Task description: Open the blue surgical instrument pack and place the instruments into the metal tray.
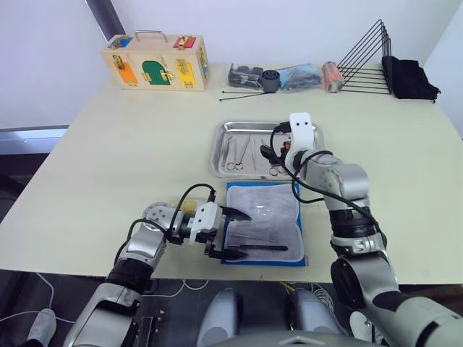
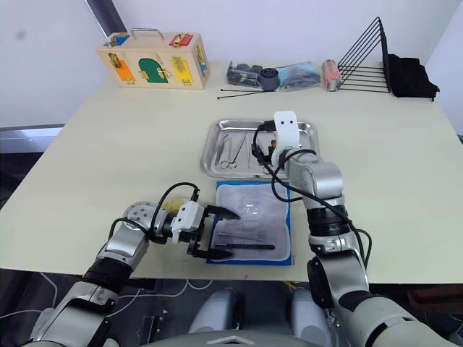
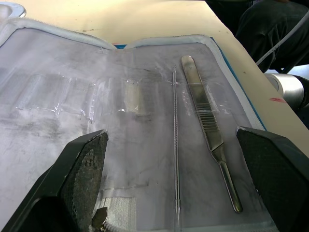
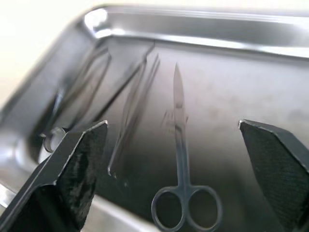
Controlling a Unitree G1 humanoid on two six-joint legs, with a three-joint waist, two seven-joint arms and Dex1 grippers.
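The blue surgical instrument pack [image 1: 264, 217] lies unfolded near the table's front edge, its grey-white clear-pocketed lining facing up. Two instruments rest on the lining: a flat steel handle [image 3: 207, 125] and a thin probe [image 3: 175, 145]. My left gripper [image 1: 242, 235] is open and low over the pack's left part, with both tools between its fingers [image 3: 82, 164] and untouched. The metal tray [image 1: 253, 123] stands just behind the pack. My right gripper [image 4: 172, 124] hangs open over the tray's near right part, holding nothing. In the tray lie scissors [image 4: 182, 159], tweezers [image 4: 133, 111] and another ring-handled tool [image 4: 82, 87].
A wooden latch box [image 1: 155, 63] stands at the back left. Small bags and parts [image 1: 282, 76] and long black sticks [image 1: 242, 92] lie at the back centre. A black wire rack [image 1: 369, 61] and black cloth [image 1: 412, 78] sit at the back right. Bare table spreads left.
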